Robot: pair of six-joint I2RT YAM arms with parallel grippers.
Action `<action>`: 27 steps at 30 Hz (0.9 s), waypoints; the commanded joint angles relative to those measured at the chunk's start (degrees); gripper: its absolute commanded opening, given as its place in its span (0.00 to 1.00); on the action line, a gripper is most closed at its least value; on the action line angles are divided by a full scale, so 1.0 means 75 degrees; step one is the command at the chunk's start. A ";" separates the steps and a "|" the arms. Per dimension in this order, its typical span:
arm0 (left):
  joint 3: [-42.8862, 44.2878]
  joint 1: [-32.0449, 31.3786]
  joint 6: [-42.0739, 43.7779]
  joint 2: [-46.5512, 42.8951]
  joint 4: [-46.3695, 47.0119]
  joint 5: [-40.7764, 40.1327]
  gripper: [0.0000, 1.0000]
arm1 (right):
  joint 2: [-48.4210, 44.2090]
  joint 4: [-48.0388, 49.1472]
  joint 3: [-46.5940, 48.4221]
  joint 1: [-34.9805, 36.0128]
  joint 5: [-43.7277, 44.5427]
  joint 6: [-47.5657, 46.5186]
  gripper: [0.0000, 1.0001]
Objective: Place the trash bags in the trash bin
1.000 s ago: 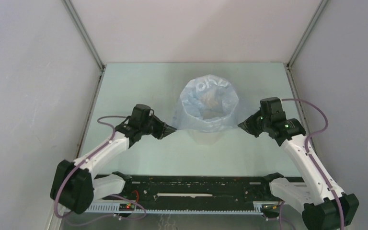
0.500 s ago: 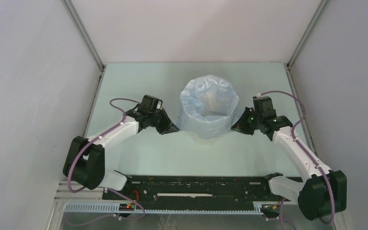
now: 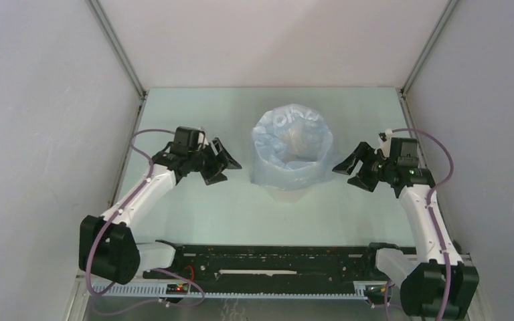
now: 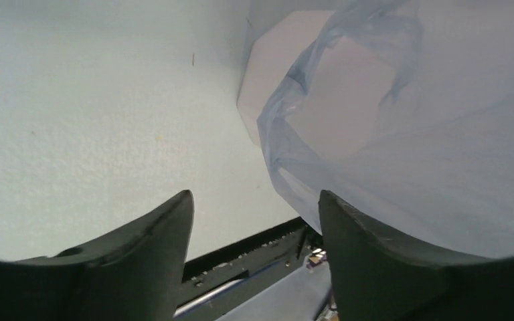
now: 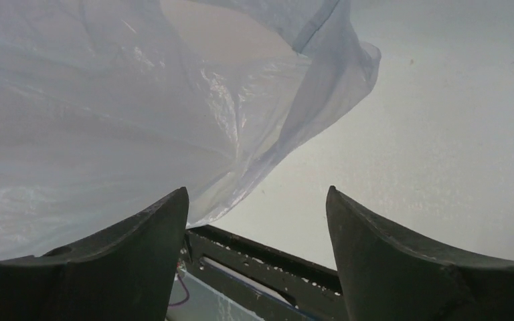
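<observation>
**Bag over the bin, both grippers free**

From where I stand, the thin, translucent pale-blue plastic film bag (image 3: pixel 293 150) sits in the tall white faceted plastic bin (image 4: pixel 268 77). Its mouth is spread wide and its upper edge is turned down over the outside of the rim like a cuff. The bin stands upright near the middle of the pale green table (image 3: pixel 194 120). So much film covers it that only a strip of white wall shows below the cuff.

The left gripper (image 3: pixel 222 166) hangs just beside the bag on its left, jaws spread wide with nothing between them. The right gripper (image 3: pixel 352 171) mirrors it on the other side, also spread and empty, close to the film without touching it. In each wrist view a loose, wrinkled fold of the cuff billows out toward the fingers, with bare table beyond.

I'd judge the lining step is all but done. The bag looks seated, and what remains is tidying. If anything, the next move is to draw those slack folds further down the wall so the cuff grips the rim. That needs a light pinch on slippery film and no sideways shove that could tip the bin.

By my count there is one bag, one bin and two grippers.
</observation>
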 commanded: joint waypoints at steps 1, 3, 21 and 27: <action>0.0406 0.0342 0.0247 -0.0259 0.0155 0.0188 0.81 | 0.0598 0.0143 0.0655 -0.0150 -0.0396 -0.0299 0.87; 0.0453 0.0398 0.0141 0.0055 0.0487 0.0332 0.87 | 0.0980 0.0252 0.0954 -0.0198 -0.0292 -0.0416 0.91; 0.1178 -0.0717 -0.0108 0.3842 0.1844 0.1266 0.22 | 0.4950 0.1701 0.0925 0.1076 -0.0307 -0.0197 0.38; 0.1030 -0.0785 0.0381 0.2982 0.1113 0.0722 0.25 | 0.3363 -0.0108 0.1303 0.0385 0.1124 -0.0647 0.69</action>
